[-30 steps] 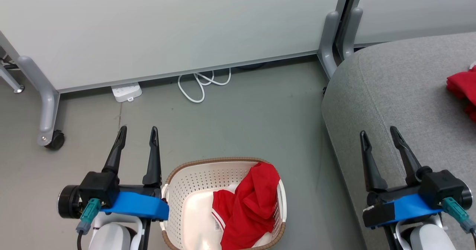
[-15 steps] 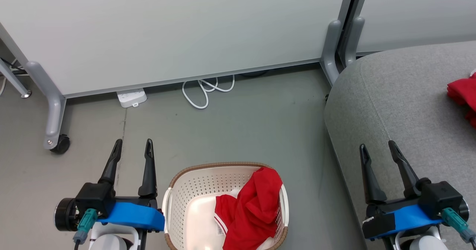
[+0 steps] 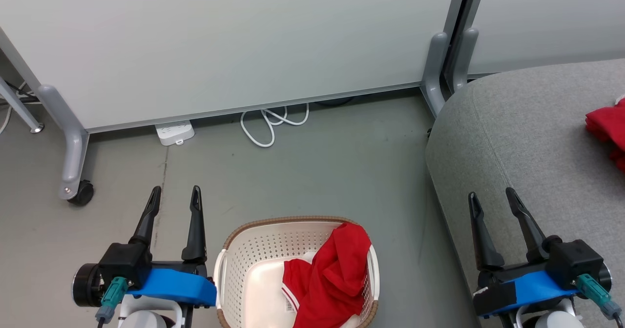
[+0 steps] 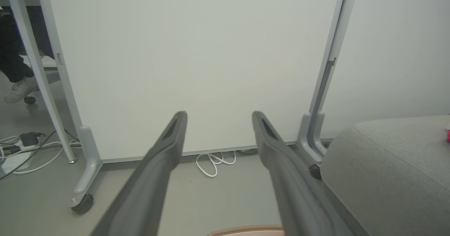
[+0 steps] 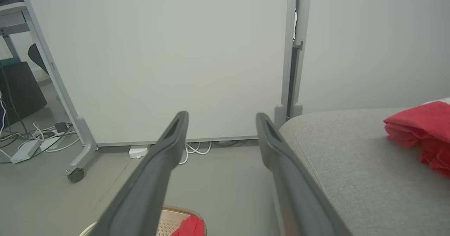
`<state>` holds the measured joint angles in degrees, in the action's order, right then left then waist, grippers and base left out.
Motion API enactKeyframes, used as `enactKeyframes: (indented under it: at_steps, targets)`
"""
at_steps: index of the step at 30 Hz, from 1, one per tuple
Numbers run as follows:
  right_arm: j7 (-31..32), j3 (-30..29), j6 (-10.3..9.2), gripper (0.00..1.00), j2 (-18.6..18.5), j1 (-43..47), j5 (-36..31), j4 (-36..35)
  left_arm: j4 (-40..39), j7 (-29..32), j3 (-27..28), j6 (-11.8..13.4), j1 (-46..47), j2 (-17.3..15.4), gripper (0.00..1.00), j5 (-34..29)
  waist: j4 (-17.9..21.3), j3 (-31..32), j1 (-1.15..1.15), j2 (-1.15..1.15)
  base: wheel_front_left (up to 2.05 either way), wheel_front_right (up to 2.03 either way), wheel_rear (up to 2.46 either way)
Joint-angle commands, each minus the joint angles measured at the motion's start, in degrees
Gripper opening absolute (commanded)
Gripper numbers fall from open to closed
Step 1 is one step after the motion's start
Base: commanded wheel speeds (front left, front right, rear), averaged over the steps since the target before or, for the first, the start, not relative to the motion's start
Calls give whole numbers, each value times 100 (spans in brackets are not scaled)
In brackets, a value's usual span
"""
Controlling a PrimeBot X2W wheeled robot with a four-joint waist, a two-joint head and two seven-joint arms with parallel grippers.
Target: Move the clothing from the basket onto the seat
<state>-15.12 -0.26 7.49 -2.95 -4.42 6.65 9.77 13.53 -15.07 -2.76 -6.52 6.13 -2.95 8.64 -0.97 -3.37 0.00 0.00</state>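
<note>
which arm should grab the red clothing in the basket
Probably left: the clothing is heaped at the right wall of the basket, nearest the seat, but the right gripper hangs open over at the seat. The left gripper is closer to the basket, flanking the bare side.

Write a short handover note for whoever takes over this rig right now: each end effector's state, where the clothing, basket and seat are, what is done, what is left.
Left end effector: open, empty, over the floor just left of the basket.
Right end effector: open, empty, at the edge of the seat.
Done: red clothing lies on the seat, at the head view's right edge.
Left: a red garment is heaped in the basket's right half; grasp it and move it onto the seat.
</note>
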Motion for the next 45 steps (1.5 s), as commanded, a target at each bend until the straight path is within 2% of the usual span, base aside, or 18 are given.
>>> enactKeyframes:
  at_steps: [1,12,22,36,45]
  targets:
    - [-5,2,1,100,10,69,42,5,-14,-15,-6,21,-33,10,100,18,4,-1,0,0,0,0,0]
    - [-5,46,1,100,9,-88,78,-14,128,-15,-232,-61,238,10,100,-98,87,-175,0,0,0,0,0]
    - [-5,184,1,100,9,-628,-103,-154,816,-15,-836,-109,1052,-56,100,-180,389,-930,0,0,0,0,0]
    - [-5,363,1,100,7,-1610,-140,-410,2389,-16,-2167,-98,2335,-666,100,341,980,-2343,0,0,0,0,0]
    - [-5,475,1,100,7,-2015,-66,-560,3307,-15,-3217,-99,3198,-1062,100,826,1315,-3138,0,0,0,0,0]
